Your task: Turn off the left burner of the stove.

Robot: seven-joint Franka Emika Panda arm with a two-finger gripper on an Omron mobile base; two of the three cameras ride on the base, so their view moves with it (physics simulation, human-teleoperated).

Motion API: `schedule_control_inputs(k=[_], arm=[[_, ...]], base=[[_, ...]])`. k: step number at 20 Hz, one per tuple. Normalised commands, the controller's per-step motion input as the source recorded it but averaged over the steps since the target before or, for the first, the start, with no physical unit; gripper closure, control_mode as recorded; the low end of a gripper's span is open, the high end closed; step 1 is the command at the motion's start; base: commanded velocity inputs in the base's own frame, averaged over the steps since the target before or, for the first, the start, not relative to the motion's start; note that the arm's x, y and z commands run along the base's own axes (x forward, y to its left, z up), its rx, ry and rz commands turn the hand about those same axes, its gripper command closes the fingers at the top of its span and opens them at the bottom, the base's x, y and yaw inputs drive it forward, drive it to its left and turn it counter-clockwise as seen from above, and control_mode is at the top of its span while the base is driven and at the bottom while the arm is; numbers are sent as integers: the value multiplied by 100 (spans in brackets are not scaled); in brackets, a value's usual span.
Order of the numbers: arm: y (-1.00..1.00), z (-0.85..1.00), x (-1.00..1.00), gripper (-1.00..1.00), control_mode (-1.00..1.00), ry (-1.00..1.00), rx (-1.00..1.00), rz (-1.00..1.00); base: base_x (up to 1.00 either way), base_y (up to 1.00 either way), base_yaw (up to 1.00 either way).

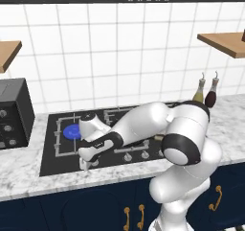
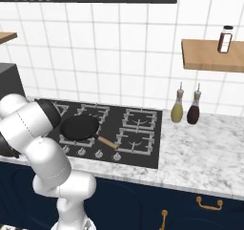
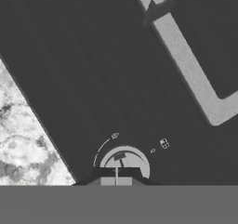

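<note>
The stove (image 1: 52, 164) is a wide black cooktop set in the marble counter. Its left burner (image 1: 72, 132) glows as a blue disc under a square grey grate. My gripper (image 1: 85, 166) points down at the stove's front left corner, where the row of silver knobs begins. In the hand view the leftmost knob (image 3: 124, 159) sits right in front of my gripper (image 3: 116, 181), whose two fingertips stand pressed together with nothing between them. A bar of the grate (image 3: 190, 65) runs across the upper right of that view.
A black pan (image 2: 79, 127) with a wooden handle (image 2: 108, 143) rests on the middle grates. More knobs (image 1: 145, 154) line the stove's front. A black boxy appliance (image 1: 14, 112) stands to the left, two bottles (image 2: 177, 107) to the right. The marble counter edge (image 3: 23, 144) lies beside the knob.
</note>
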Motion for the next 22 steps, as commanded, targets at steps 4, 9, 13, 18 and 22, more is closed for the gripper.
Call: schedule_control_inputs(k=[4, 9, 13, 18, 22], arm=[[-24, -64, 0, 100, -100, 0, 0, -50], [-47, -68, -2, 100, -100, 0, 1, -67], [-57, -67, -8, 100, -100, 0, 4, -77], [-53, -65, -6, 100, -100, 0, 4, -80], [-50, -62, -5, 100, -100, 0, 3, -82]], base=[[0, 0, 0], [0, 0, 0], [0, 0, 0], [0, 0, 0], [0, 0, 0]])
